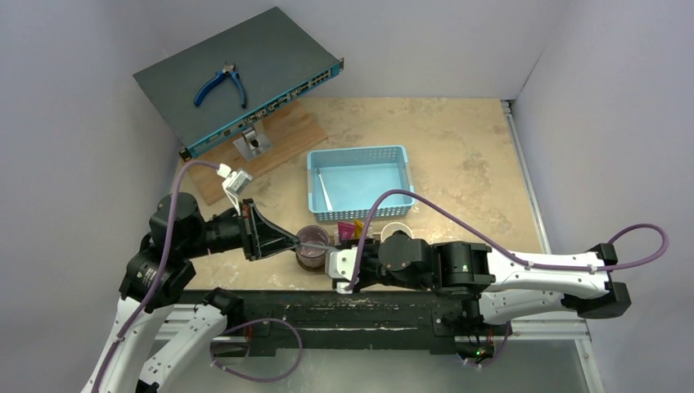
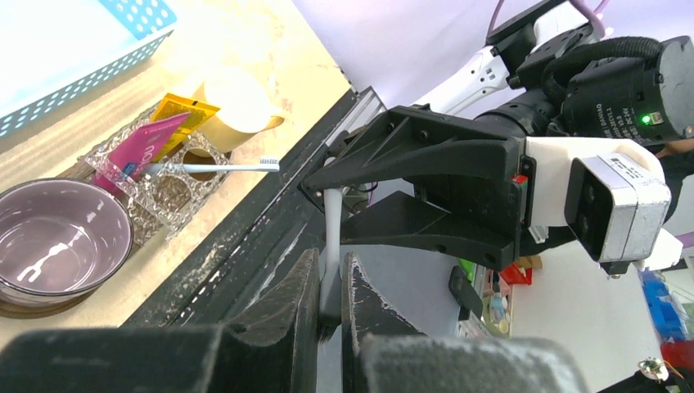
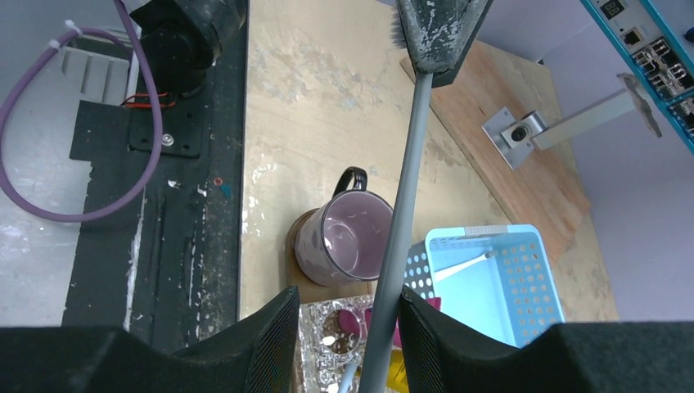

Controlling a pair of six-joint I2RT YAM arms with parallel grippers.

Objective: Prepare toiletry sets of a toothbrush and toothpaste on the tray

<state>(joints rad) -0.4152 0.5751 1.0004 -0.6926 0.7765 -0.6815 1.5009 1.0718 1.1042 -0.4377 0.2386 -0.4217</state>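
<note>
The left hand [image 2: 331,264] is pressed together on a toothbrush [image 3: 407,180]. It pinches the pale handle near one end and holds it in the air above the near edge of the tabletop [image 1: 458,164]. The right hand [image 3: 348,309] faces it with fingers half spread, straddling the handle farther along without clamping it. I read this as a handover between the hands, probably so the brush can be turned and laid down from the right side, where the other items sit. The tray [image 3: 323,289] shows only as a dark brown edge under the purple mug [image 3: 348,241], so it seems to lie just below the hands, mostly covered. Beside the mug is a clear patterned glass dish [image 2: 172,201] carrying the pink toothpaste [image 2: 147,146] and the yellow toothpaste [image 2: 182,110], with a second toothbrush [image 2: 213,167] laid across. I cannot tell whether the dish rests on the tray. Only the left wrist view shows that group plainly; from above, the hands leave just slivers of pink and yellow. The right wrist view alone shows the gap between the handle and one finger. It also shows a third brush [image 3: 462,264] lying in the blue basket [image 1: 360,214], which the left wrist view cuts off.
</note>
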